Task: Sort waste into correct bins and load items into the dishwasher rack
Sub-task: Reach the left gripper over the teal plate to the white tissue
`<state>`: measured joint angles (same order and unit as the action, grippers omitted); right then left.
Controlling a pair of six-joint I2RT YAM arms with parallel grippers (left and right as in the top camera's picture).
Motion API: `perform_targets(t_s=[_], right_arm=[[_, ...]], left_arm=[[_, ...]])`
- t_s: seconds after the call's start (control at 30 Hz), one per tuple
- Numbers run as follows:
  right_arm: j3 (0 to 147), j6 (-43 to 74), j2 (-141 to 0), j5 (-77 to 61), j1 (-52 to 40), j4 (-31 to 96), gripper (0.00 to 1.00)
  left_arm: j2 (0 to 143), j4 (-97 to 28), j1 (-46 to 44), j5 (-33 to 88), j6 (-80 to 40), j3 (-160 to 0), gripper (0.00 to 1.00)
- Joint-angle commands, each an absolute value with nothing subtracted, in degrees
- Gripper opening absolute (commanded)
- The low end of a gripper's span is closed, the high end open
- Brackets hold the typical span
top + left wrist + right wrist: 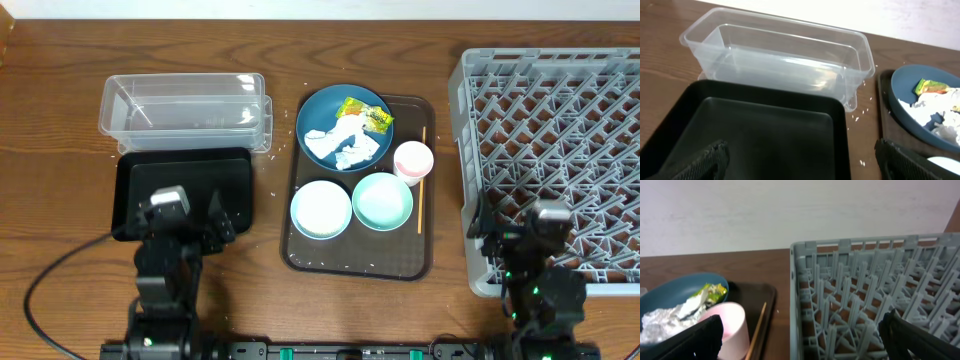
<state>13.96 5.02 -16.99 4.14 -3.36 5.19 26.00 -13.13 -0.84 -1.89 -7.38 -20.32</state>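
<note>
On the brown serving tray, a dark-blue plate (pixel 322 112) holds crumpled white napkins (pixel 345 145) and a yellow-green wrapper (pixel 366 115). Beside it are a pink cup (pixel 413 160), two pale bowls (pixel 321 208) (pixel 382 200) and a chopstick (pixel 421 180). The clear tub (pixel 185 108) and black tray (pixel 185 180) lie to the left. The grey rack (pixel 555 120) is at the right. My left gripper (pixel 802 162) hangs open over the black tray's near edge. My right gripper (pixel 800 340) is open over the rack's left wall. Neither holds anything.
The brown serving tray (pixel 300 250) lies between the black tray and the rack. A few loose rice grains (pixel 857 117) are scattered on the wooden table by the tub's corner. A black cable (pixel 50 290) curls at the front left.
</note>
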Motion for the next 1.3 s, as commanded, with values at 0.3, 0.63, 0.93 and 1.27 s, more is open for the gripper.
perform_targets(t_s=[0.3, 0.63, 0.93, 1.27], right_arm=[[37.21, 4.03, -44.60, 3.38, -3.40, 14.83, 0.99], [42.65, 0.62, -52.14, -9.30, -3.38, 16.03, 0.99], [42.65, 3.44, -52.14, -4.43, -3.40, 17.26, 0.99], [42.65, 4.25, -52.14, -1.72, -3.40, 19.31, 0.99]], left_arm=[[40.18, -31.99, -0.56, -0.21, -6.44, -38.26, 0.95], [40.36, -35.77, -0.56, -0.23, -6.46, -38.37, 0.95], [42.50, -23.27, -0.56, 4.56, -8.80, -39.33, 0.95], [64.73, -22.81, -2.17, 10.52, -6.70, -55.70, 0.95]])
